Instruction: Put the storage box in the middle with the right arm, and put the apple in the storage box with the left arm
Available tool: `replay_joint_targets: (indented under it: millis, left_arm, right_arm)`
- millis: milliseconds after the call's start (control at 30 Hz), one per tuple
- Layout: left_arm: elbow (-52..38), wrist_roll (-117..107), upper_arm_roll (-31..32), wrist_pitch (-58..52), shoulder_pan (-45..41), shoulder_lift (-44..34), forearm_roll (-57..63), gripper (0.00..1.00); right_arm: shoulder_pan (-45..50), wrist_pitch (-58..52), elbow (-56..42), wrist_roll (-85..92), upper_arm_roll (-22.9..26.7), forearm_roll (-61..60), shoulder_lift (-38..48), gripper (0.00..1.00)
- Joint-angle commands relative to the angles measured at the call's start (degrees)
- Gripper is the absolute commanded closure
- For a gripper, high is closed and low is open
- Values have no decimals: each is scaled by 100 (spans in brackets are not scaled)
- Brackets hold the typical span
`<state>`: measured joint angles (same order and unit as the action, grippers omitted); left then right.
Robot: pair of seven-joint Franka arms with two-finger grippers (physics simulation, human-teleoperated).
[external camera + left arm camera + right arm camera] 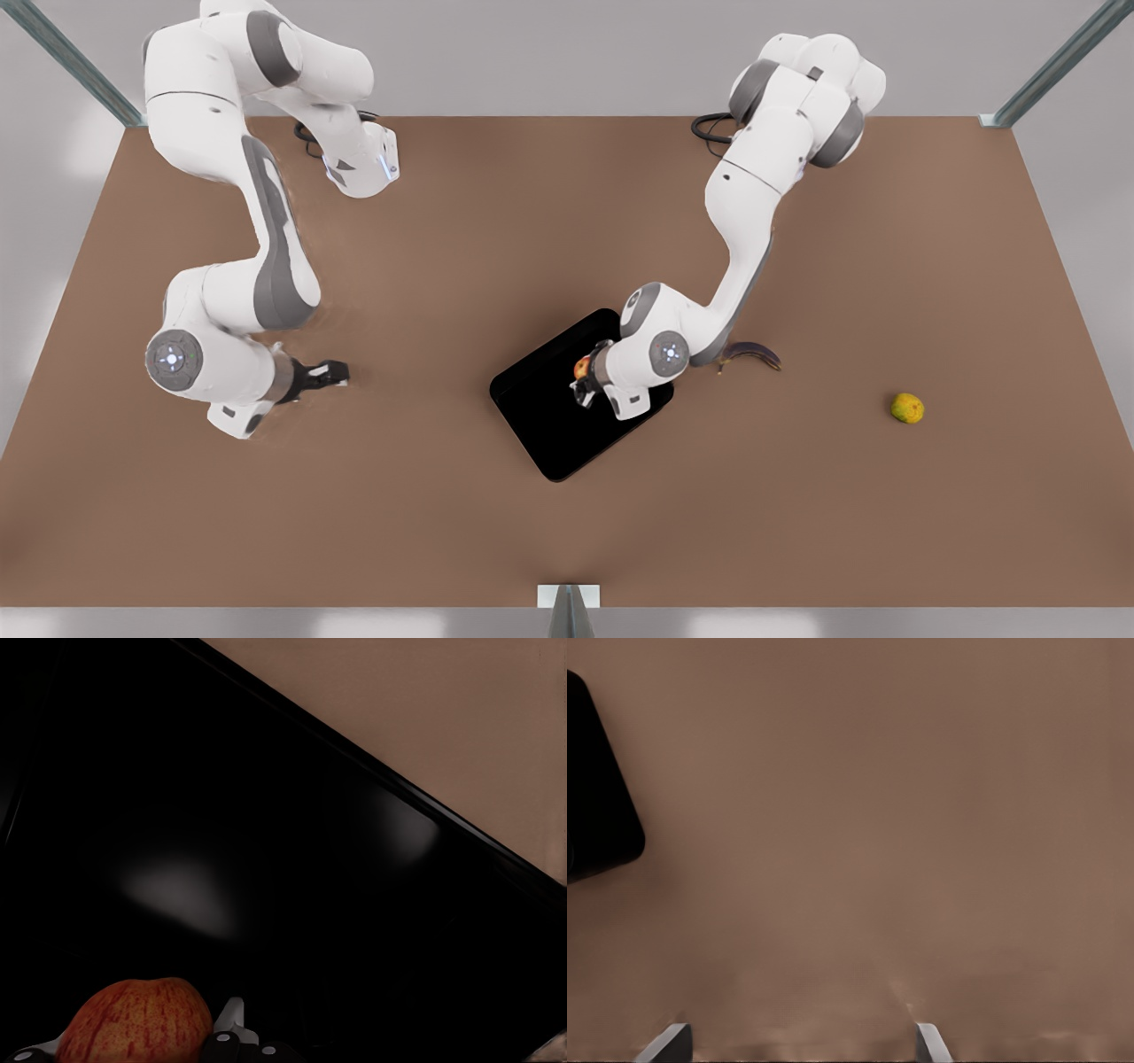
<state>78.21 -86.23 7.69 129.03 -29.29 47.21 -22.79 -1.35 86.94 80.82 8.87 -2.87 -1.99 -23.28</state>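
The storage box (pixel 549 425) is a glossy black shallow bin lying aslant at the table's middle. My left gripper (pixel 582 383), on the arm at the front view's right, hangs over the box, shut on the red-and-yellow apple (pixel 582 367). In the left wrist view the apple (pixel 137 1020) sits between the fingers (pixel 232 1014), above the box floor (pixel 266 815). My right gripper (pixel 335 374) waits open and empty at the front view's left, well apart from the box. Its fingertips (pixel 930 1043) stand wide over bare table, with a corner of the box (pixel 598 797) in sight.
A dark purple-brown banana (pixel 751 354) lies just beyond the box, beside the left arm's forearm. A yellow-green fruit (pixel 907 408) rests farther toward the front view's right. The brown table (pixel 797 532) is bare along its near edge.
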Motion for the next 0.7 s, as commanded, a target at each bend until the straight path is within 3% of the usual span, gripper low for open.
replay_joint_targets:
  millis: [0,67,400,500,600,667]
  left_arm:
    - [-16,-34,-13,-247,-24,17,803,0]
    - [-25,-8,-13,-238,-50,52,838,0]
    - [-385,-8,-74,-387,-77,-150,1541,0]
    - [-324,536,-171,-1125,11,-879,1664,0]
    - [-18,2511,-346,-2057,20,-1573,1691,0]
    - [555,4771,-1050,-2848,230,-2567,1664,0]
  right_arm:
    - [21,-360,13,-17,233,14,121,0]
    - [3,-1162,4,-17,1139,181,684,0]
    - [-278,-1531,31,-17,1183,287,1765,0]
    - [-287,-1593,40,-26,1175,295,1765,0]
    - [-287,-1593,40,-17,1175,295,1748,0]
    - [-296,-1593,57,-8,1175,295,1748,0]
